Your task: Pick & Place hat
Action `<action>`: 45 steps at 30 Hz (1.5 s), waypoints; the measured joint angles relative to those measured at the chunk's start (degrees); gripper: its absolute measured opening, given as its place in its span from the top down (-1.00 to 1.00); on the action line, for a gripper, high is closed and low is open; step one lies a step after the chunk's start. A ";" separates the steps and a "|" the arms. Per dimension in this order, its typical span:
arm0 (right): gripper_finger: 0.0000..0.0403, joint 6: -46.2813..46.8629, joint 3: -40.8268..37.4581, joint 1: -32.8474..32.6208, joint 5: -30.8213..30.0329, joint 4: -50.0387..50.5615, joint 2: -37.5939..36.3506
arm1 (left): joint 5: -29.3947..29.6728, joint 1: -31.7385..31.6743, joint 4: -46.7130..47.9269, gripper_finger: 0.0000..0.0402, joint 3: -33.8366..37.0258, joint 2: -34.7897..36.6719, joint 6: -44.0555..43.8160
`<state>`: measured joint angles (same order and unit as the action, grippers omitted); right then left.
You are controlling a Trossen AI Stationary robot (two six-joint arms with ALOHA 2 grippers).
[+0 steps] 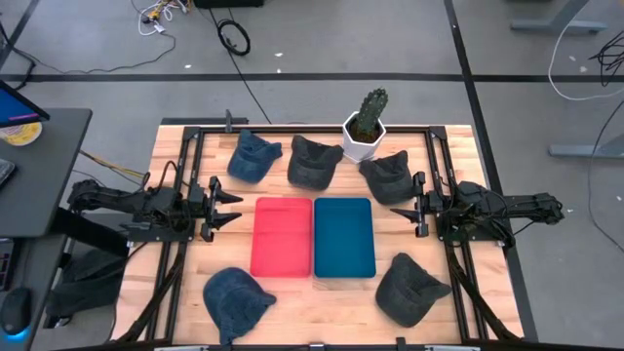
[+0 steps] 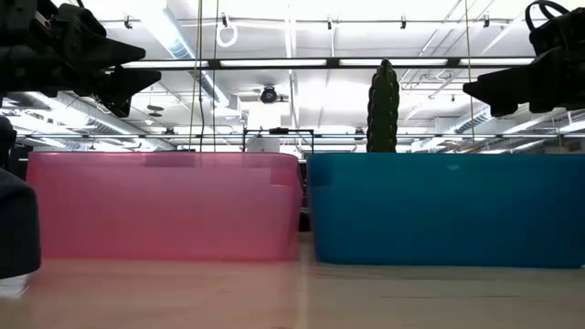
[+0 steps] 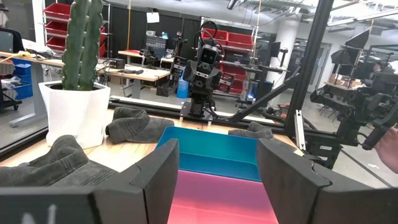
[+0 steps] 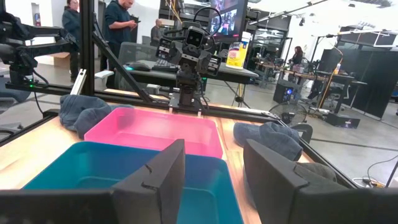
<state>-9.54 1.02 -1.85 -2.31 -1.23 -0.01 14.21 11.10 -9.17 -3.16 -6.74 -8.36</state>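
Several hats lie flat on the wooden table. Along the far edge are a blue denim hat point(image 1: 253, 154), a dark grey hat point(image 1: 314, 159) and a dark hat point(image 1: 390, 175). Near the front edge are a blue denim hat point(image 1: 237, 297) and a dark hat point(image 1: 409, 288). A pink bin point(image 1: 283, 237) and a blue bin point(image 1: 344, 237) stand side by side at the table's middle. My left gripper point(image 1: 234, 207) point(image 3: 217, 162) hovers open, left of the pink bin. My right gripper point(image 1: 408, 210) point(image 4: 211, 162) hovers open, right of the blue bin. Neither touches anything.
A cactus in a white pot point(image 1: 366, 127) stands at the far edge between the dark grey and dark hats. Black rails point(image 1: 185, 185) run along the table's left and right sides. Bare wood shows in front of the bins point(image 1: 312, 302). People stand in the room beyond.
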 joint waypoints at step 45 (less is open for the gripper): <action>0.16 11.02 7.89 -0.11 5.44 -71.61 0.00 | -0.02 0.00 0.02 -0.10 0.00 0.00 0.00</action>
<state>1.48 8.90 -1.96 3.14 -72.84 -0.01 14.20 11.10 -9.15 -3.16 -6.74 -8.36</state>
